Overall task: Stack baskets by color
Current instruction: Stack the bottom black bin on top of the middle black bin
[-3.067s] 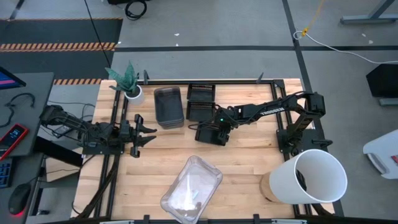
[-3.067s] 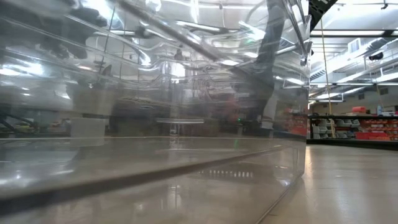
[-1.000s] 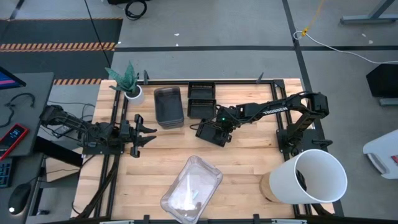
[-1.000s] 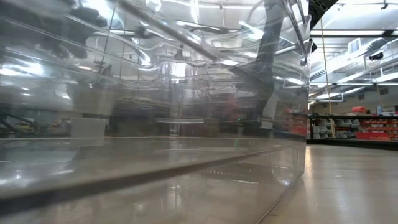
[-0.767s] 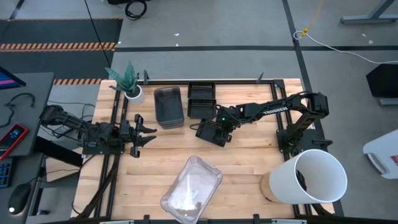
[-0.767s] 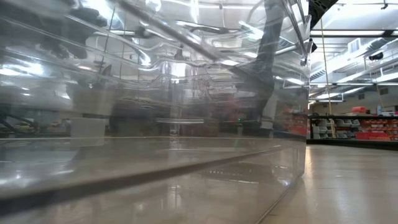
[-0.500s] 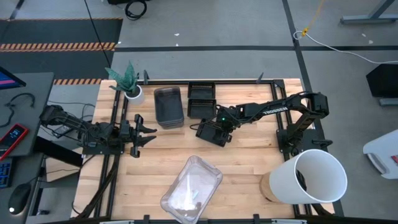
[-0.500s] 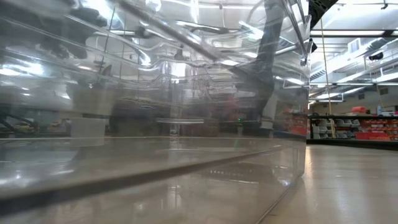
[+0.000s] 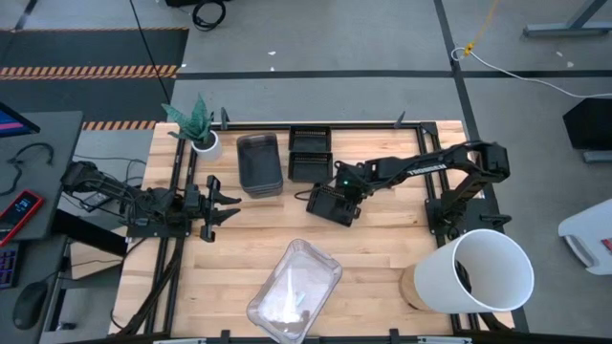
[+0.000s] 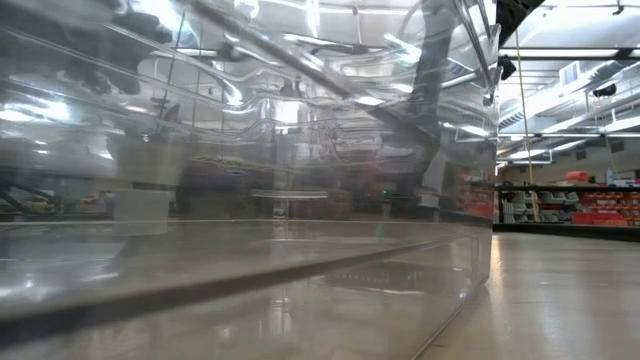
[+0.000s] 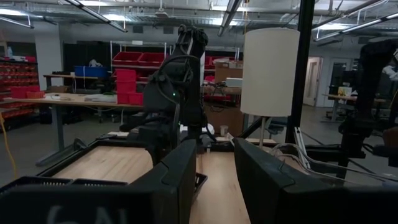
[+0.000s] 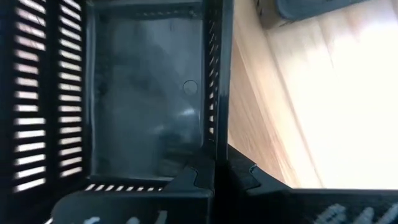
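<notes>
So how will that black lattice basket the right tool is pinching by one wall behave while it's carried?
The black lattice basket probably stays stiff; its slatted walls look rigid. Held by the right tool on one side wall only, it may tilt or swing. It looks empty, so likely light.

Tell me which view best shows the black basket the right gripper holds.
Right wrist view: the right gripper pinches the black basket's lattice wall. High view shows it small; low view is blocked by clear plastic.

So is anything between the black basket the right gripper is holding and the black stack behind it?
Nothing visible. The right gripper grips the black basket by its wall; only bare table separates it from the black stack.
</notes>
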Available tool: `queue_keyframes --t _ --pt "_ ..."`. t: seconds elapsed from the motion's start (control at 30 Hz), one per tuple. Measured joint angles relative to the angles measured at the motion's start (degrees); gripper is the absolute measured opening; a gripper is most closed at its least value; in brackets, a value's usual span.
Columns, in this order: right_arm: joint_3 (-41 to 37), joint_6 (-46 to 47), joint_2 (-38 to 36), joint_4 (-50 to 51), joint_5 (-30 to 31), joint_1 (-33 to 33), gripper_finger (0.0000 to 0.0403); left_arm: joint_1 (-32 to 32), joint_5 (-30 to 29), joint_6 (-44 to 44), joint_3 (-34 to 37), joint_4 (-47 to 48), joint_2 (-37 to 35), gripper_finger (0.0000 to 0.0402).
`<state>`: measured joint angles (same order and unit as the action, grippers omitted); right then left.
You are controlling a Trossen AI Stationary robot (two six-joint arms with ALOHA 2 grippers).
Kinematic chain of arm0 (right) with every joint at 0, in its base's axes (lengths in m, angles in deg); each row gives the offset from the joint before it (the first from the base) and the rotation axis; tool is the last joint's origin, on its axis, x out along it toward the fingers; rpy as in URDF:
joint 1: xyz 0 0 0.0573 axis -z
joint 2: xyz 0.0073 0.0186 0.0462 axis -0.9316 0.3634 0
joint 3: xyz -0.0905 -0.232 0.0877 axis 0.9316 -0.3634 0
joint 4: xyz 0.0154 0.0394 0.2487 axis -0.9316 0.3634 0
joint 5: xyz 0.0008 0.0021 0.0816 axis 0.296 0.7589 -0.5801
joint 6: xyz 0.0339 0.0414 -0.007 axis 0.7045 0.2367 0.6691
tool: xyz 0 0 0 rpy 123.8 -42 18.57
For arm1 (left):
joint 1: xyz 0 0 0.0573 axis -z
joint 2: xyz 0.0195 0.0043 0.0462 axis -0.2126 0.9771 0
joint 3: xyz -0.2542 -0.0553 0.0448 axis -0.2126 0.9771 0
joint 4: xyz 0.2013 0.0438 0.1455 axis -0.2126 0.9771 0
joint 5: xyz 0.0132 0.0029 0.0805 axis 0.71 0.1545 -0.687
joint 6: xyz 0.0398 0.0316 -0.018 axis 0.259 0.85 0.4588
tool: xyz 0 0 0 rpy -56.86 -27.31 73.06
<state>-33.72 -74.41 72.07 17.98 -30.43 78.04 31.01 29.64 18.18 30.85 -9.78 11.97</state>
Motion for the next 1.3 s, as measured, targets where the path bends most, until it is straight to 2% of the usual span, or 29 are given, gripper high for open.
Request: queue_keyframes --t 0.87,1.13,1.3 --pt "-0.02 1.16 -3.44 1.81 -1.26 -1.04 0.0011 -0.02 0.0 0.01 0.0 -0.02 -0.02 0.0117" --pt "-0.02 1.16 -9.28 1.8 -1.79 -3.35 0.0011 0.0 0.02 0.0 0.0 -0.01 -0.02 0.0117" --pt "-0.02 1.31 -13.84 0.78 0.92 -4.51 0.0011 -0.01 0.01 0.01 0.0 -0.02 -0.02 0.0117"
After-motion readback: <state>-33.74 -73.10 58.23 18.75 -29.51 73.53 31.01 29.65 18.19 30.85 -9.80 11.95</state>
